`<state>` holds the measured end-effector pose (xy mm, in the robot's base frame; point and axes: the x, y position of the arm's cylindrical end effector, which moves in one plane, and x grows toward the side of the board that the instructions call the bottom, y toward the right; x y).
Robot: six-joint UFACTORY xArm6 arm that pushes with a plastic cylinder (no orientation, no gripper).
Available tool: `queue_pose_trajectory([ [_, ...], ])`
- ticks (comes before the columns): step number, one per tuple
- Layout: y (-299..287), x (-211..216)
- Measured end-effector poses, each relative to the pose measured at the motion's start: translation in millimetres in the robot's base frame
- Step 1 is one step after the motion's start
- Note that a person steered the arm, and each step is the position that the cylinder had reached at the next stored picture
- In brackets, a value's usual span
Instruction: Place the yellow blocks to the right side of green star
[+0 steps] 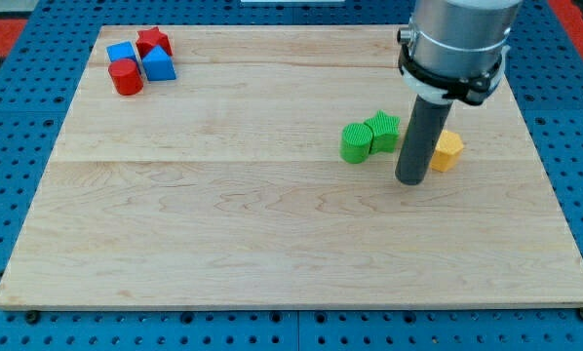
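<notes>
A green star block [383, 130] lies right of centre on the wooden board, touching a green cylinder block [355, 142] on its left. One yellow block [446, 150] lies to the right of the star, partly hidden behind my rod. My tip [411, 181] rests on the board just below and between the star and the yellow block, close to the yellow block's left side. Any second yellow block is hidden from view.
At the view's top left sit a red star block [153, 41], a blue block [121, 53], a blue triangular block [158, 65] and a red cylinder block [127, 77], clustered together. The wooden board [223, 214] ends at a blue pegboard surround.
</notes>
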<state>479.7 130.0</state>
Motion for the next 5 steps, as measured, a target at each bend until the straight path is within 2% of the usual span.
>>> queue_pose_trajectory([
  [1,45,3],
  [2,79,-28],
  [4,28,-60],
  [5,84,-25],
])
